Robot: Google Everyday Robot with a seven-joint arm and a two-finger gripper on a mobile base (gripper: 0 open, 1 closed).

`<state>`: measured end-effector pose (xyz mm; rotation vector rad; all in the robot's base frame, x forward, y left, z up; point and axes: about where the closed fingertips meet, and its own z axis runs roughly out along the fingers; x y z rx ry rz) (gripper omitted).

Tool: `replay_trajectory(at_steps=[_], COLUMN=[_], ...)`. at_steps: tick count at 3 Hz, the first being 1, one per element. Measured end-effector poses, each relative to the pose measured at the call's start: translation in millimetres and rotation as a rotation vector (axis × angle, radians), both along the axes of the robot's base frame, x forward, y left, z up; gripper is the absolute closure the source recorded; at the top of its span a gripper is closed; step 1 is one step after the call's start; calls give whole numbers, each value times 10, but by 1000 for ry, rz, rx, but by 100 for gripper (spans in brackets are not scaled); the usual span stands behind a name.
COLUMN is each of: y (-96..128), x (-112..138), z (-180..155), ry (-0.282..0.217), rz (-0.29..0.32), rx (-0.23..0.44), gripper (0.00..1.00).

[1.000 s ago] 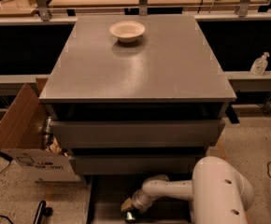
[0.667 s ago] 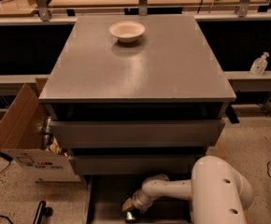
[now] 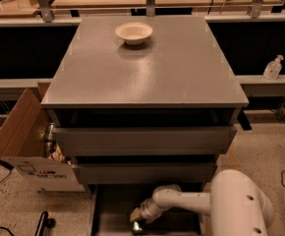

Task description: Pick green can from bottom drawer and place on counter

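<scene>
The bottom drawer (image 3: 114, 206) is pulled out at the foot of the cabinet, a dark tray with a flat floor. My gripper (image 3: 136, 224) reaches down into it near the frame's bottom edge, at the end of the white arm (image 3: 182, 200). The green can is only partly visible: its shiny top shows just below the gripper at the frame edge. The counter (image 3: 147, 73) is the broad grey cabinet top above, and the gripper is far below it.
A white bowl (image 3: 133, 32) sits at the back of the counter. Two wider grey drawer fronts (image 3: 142, 139) hang over the bottom drawer. An open cardboard box (image 3: 22, 144) stands at the left. A clear pump bottle (image 3: 272, 67) stands on a ledge at the right.
</scene>
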<state>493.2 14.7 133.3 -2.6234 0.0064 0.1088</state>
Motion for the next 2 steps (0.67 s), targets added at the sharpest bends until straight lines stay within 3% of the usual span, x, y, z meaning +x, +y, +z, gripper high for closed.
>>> replay_trajectory(at_steps=[1,2], y=[55,68], x=[72,140], z=[287,804], ry=[32,13], rz=[-94,-110], rx=[206,411], gripper=[75,76])
